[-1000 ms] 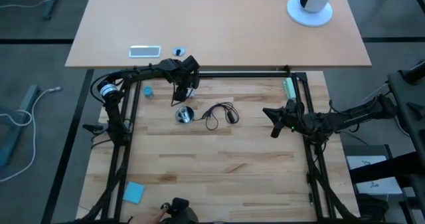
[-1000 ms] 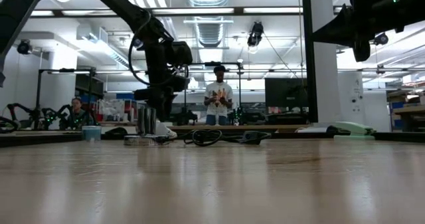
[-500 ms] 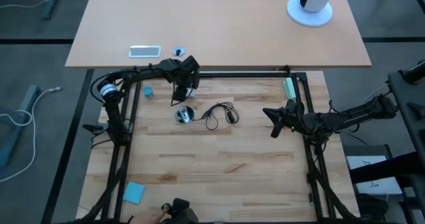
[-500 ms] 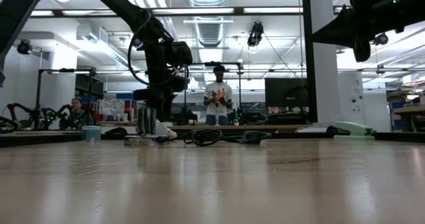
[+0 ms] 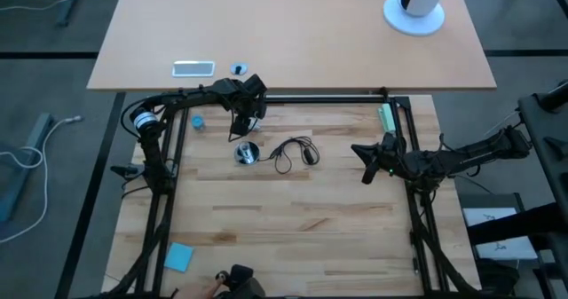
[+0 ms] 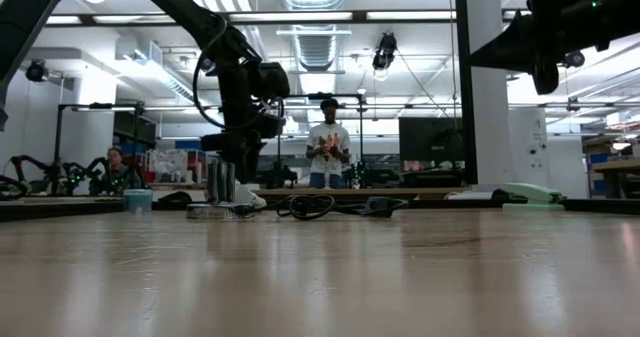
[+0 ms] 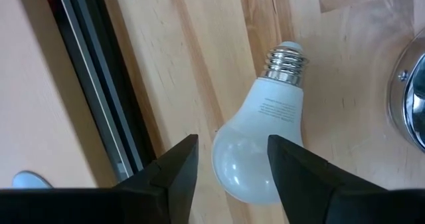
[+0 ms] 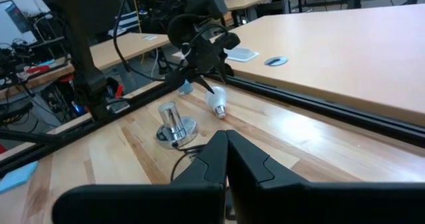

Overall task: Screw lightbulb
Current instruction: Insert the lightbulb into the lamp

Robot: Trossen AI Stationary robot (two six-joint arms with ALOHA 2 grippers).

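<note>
The white lightbulb (image 7: 255, 141) lies on its side on the wooden table, with its silvery screw base (image 7: 287, 59) pointing toward the table's right side. It also shows in the right wrist view (image 8: 218, 103). My left gripper (image 7: 232, 154) points steeply down over the bulb's round glass end, open, one finger on each side of it. My right gripper (image 5: 362, 161) waits shut above the table's right side, touching nothing. My left gripper comes from above and stands astride the bulb's glass end (image 7: 229, 164). A strip of table shows between one finger (image 7: 179, 164) and the glass. The other finger (image 7: 299, 167) overlaps the glass edge; I cannot tell whether it touches. The bulb rests on the table.
A black cord (image 5: 293, 153) runs in loops from the socket toward the table's middle. A small blue cap (image 5: 196, 121) sits at the far left, a blue square (image 5: 178, 256) near the front left, a green item (image 5: 385, 117) at the far right. The black frame rail (image 5: 311, 98) borders the far edge.
</note>
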